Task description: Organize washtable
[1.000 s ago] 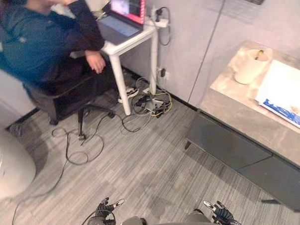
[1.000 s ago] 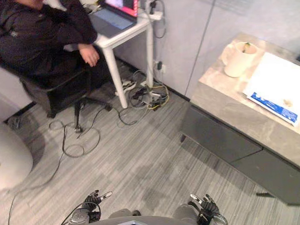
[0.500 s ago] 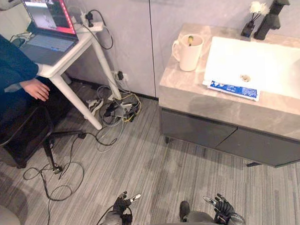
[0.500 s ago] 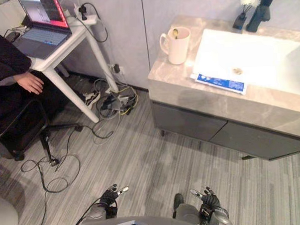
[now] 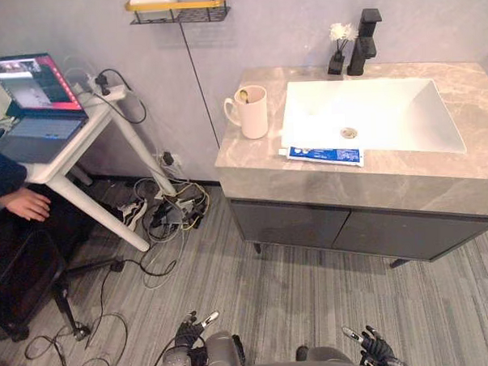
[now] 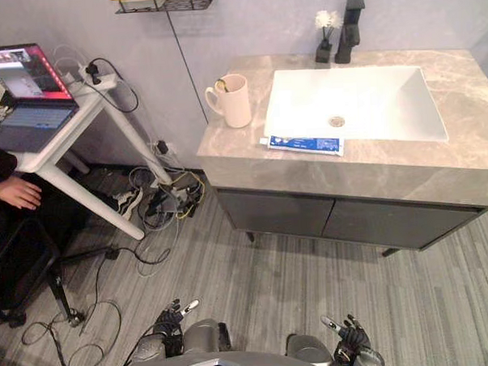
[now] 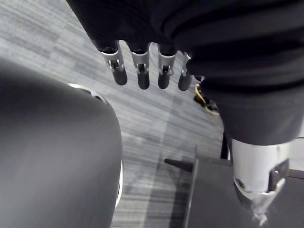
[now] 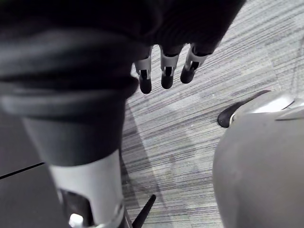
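Light: bright, even.
Glare: white rectangular sink basin (image 5: 370, 113), upper right, nearly washed out.
Shadow: soft, under grey marble countertop (image 5: 349, 186).

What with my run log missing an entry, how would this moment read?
left hand: open, idle; right hand: open, idle; mug, pack on washtable: untouched

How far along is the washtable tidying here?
Done: nothing visible. The tube lies along the front rim of the sink; the mug stands on the counter beside it. In hand: nothing; the left hand and right hand hang open, low above the floor. Left: the whole tidying.
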{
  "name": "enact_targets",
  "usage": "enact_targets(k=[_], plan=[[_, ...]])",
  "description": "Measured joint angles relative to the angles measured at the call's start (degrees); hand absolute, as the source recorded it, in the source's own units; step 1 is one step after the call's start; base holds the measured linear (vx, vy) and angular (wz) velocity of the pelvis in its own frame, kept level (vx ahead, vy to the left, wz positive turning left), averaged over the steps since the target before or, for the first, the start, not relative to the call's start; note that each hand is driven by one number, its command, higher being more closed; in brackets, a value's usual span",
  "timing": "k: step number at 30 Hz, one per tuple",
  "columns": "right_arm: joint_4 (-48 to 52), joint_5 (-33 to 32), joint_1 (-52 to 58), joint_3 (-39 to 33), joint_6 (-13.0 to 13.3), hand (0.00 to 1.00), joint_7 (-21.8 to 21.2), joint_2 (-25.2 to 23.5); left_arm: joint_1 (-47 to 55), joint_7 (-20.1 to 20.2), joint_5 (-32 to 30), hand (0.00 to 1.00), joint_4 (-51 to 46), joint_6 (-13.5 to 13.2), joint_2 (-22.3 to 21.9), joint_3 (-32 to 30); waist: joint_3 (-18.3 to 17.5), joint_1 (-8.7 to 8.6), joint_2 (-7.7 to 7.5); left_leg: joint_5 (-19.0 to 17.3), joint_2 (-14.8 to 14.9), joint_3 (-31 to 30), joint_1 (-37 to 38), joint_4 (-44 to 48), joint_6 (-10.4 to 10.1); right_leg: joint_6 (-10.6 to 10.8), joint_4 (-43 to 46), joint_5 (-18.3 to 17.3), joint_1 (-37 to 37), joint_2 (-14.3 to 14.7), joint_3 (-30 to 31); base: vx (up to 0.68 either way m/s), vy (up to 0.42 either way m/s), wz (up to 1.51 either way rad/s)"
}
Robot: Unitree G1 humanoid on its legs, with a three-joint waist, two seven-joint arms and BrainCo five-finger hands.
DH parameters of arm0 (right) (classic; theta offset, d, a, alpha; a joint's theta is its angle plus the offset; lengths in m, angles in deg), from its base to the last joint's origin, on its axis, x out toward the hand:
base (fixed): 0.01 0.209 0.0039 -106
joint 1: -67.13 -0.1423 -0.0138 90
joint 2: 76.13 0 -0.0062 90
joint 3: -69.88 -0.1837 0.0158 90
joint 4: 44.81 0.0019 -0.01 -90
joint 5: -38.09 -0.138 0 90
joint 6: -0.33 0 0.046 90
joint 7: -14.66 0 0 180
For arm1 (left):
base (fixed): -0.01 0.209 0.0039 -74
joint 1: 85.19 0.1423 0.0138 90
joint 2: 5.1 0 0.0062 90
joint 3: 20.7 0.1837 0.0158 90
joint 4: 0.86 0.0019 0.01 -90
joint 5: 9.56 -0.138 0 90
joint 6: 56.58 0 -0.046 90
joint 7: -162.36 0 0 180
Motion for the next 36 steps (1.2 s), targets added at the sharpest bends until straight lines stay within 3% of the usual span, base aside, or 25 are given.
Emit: enact_targets(k=[1, 2, 3, 4, 6, 8, 10, 15, 18, 19, 20, 22, 23, 24, 25, 26, 27, 29, 31, 36], plan=[[0.06, -0.04, 0.15, -0.08, 0.04, 0.0, -0.02, 0.1, 0.11, -0.01, 0.0, 0.0, 0.08, -0.02, -0.09, 0.0, -0.18, 0.02, 0.32, 0.84, -0.55, -0.81, 0.46, -5.65, -0.85, 0.37, 0.08, -0.41, 0.02, 0.03, 0.46, -0.11, 0.063, -0.4], [0.29, 0.0, 0.4, -0.1, 0.07, 0.0, -0.04, 0.44, 0.21, -0.02, 0.01, 0.0, 0.41, -0.02, -0.09, -0.14, -0.52, 0.1, 1.02, 2.67, -0.99, -2.18, 0.75, -12.69, -0.33, 1.24, 1.02, -1.7, -0.23, 0.48, 1.37, 0.23, 0.133, -0.49], [0.4, 0.04, 0.5, -0.06, 0.06, 0.0, -0.01, 0.47, 0.35, 0.0, 0.04, 0.0, 0.51, 0.07, -0.05, -0.75, -0.78, 0.45, 0.93, 6.34, -1.27, -2.66, 1.37, -13.74, 1.6, 2.38, 2.21, -3.2, 0.02, 0.55, 2.76, 0.36, 0.16, -0.5], [0.4, 0.05, 0.59, 0.01, 0.06, 0.0, -0.02, 0.44, 0.42, 0.04, 0.01, 0.0, 0.52, 0.08, 0.05, -1.29, -1.1, 0.61, 0.53, 7.31, -1.89, -2.49, 1.69, -13.67, 2.0, 3.21, 2.54, -3.71, 0.25, 0.03, 3.35, 0.41, 0.162, -0.34], [0.42, 0.07, 0.9, 0.12, 0.08, 0.0, -0.18, -0.99, 0.21, 0.15, -0.16, 0.0, 1.11, 0.16, 0.63, -1.43, -3.01, 0.17, -2.16, 5.19, -5.11, -0.83, 2.2, -13.68, 3.18, 4.79, 1.57, -5.01, 0.93, -3.37, 3.86, 0.43, 0.142, -0.07], [0.41, 0.08, 0.79, 0.14, 0.07, 0.0, -0.34, -1.69, -0.27, 0.1, -0.15, 0.0, 1.64, 0.15, 0.74, -1.34, -3.58, 0.39, -3.08, 4.31, -6.52, -0.02, 2.34, -13.72, 3.87, 5.06, 0.55, -4.84, 1.7, -4.9, 4.43, 0.39, 0.112, -0.02], [0.43, 0.16, -0.05, 0.19, 0.06, 0.0, -0.73, -1.85, -0.38, 0.05, -0.12, 0.0, 1.95, 0.15, 1.16, 0.84, -3.85, 0.69, -3.14, 3.49, -8.34, 0.83, 4.04, -14.6, 5.13, 6.4, -0.68, -3.64, 2.86, -6.71, 4.72, 0.39, 0.109, 0.0], [0.49, 0.18, -1.15, 0.28, 0.04, 0.0, -0.83, -1.86, -0.23, -0.42, 0.39, 0.0, 1.61, 0.01, 1.76, 4.9, -4.63, 1.66, -2.69, 2.94, -8.9, 0.9, 6.01, -17.13, 5.96, 7.55, -1.62, -0.12, 3.59, -7.01, 4.75, 0.26, 0.022, 0.02], [0.52, 0.26, -1.44, 0.27, 0.06, 0.0, -0.82, -1.74, -0.03, -0.44, 1.14, 0.0, 1.48, -0.08, 1.61, 6.06, -4.69, 2.21, -2.66, 2.93, -8.66, 1.41, 8.75, -19.2, 5.99, 7.78, 10.14, 0.27, -0.77, -5.81, 4.91, 0.22, -0.027, -0.15], [0.47, 0.27, -1.3, 0.25, 0.04, 0.0, -0.8, -1.99, -0.01, -0.51, 1.75, 0.0, 1.58, -0.05, 1.92, 6.33, -4.24, 2.18, -2.91, 2.93, -8.56, 1.41, 10.81, -19.89, 6.05, 8.77, 20.59, 1.64, -4.75, -5.18, 4.85, 0.2, -0.1, -0.08], [0.47, 0.26, -1.09, 0.23, 0.02, 0.0, -0.76, -2.1, -0.16, -0.72, 2.99, 0.0, 1.69, 0.08, 2.22, 7.08, -2.77, 1.63, -2.48, 2.18, -8.09, 0.55, 13.99, -20.43, 7.18, 8.3, 30.28, 1.06, -8.04, -4.79, 4.45, 0.19, -0.111, -0.04], [0.92, 0.22, -1.03, 0.35, 0.02, 0.0, -0.71, -1.9, -0.09, -0.91, 4.99, 0.0, 2.41, 0.21, 2.19, 7.14, -1.8, 1.09, -2.32, 2.04, -7.22, 0.74, 18.43, -21.74, 7.41, 6.33, 37.41, -3.63, -12.17, -5.3, 1.06, 0.12, -0.137, -0.09], [2.49, 0.15, -0.96, 0.75, 0.12, 0.0, -0.64, -1.81, -0.08, -0.91, 5.74, 0.0, 2.65, 0.2, 2.2, 6.99, -1.41, 0.92, -1.38, 2.03, -5.93, 1.03, 19.88, -21.89, 7.4, 5.16, 36.63, -5.32, -15.17, -6.12, -2.33, 0.09, -0.135, -0.12], [3.14, 0.21, -0.96, 1.0, 0.22, 0.0, -0.59, -1.77, -0.06, -0.91, 5.87, 0.0, 2.66, 0.19, 2.1, 6.97, -1.4, 0.83, -1.38, 2.02, -5.29, 1.19, 20.28, -21.73, 7.37, 5.26, 34.18, -5.32, -16.25, -6.69, -3.88, 0.07, -0.104, -0.06], [3.35, 0.23, -0.98, 1.55, 0.29, 0.0, -0.62, -1.82, 0.1, -0.9, 5.99, 0.0, 2.61, 0.17, 2.32, 6.91, -1.49, 0.81, -1.51, 1.72, -4.7, 1.66, 20.52, -21.29, 6.58, 5.57, 28.2, -4.68, -17.38, -7.73, -5.7, -0.11, -0.041, 0.07], [3.3, 0.56, -0.71, 2.46, 0.31, 0.0, -0.48, -2.01, 0.31, -0.9, 6.0, 0.0, 2.58, 0.14, 3.04, 6.84, -1.83, 0.76, -3.14, 0.58, -4.67, 1.84, 20.85, -20.48, 4.35, 5.58, 17.06, 2.24, -17.22, -9.28, -6.93, -0.15, -0.091, 0.14], [2.8, 1.03, -0.64, 2.63, 0.2, 0.0, -0.35, -1.95, -0.18, -0.99, 6.16, 0.0, 2.97, 0.27, 3.26, 6.08, -1.79, 0.89, -3.65, -1.73, -3.77, 1.08, 21.24, -19.99, 1.15, 6.17, 13.31, 3.22, -16.45, -8.6, -6.43, -0.17, -0.092, 0.08], [2.76, 2.47, -0.98, 2.38, 0.49, 0.0, 0.12, -0.97, -0.13, -0.8, 6.08, 0.0, 3.18, 0.21, 1.43, 6.05, -1.68, 0.79, -1.53, -1.99, -1.42, 0.56, 20.78, -21.1, 0.61, 5.86, 12.27, 3.63, -16.19, -5.81, -6.21, 0.02, -0.134, -0.09], [2.61, 2.52, -0.96, 1.95, 0.26, 0.0, 0.18, -0.38, -0.36, -0.74, 6.01, 0.0, 3.31, 0.19, 0.62, 5.95, -1.88, 0.73, -0.67, -1.16, -0.71, 0.24, 21.52, -21.99, -0.18, 5.73, 11.65, 3.52, -16.1, -4.86, -6.36, 0.04, -0.051, -0.11], [1.87, 2.97, 0.03, 2.62, -0.01, 0.0, -0.05, 0.55, 0.04, -0.38, 5.96, 0.0, 3.35, 0.22, 0.39, 4.39, -2.39, 0.36, -0.85, 1.08, -0.39, -0.35, 22.28, -22.97, -1.89, 5.84, 5.66, 6.09, -12.61, -4.24, -6.82, -0.01, 0.083, 0.04]])
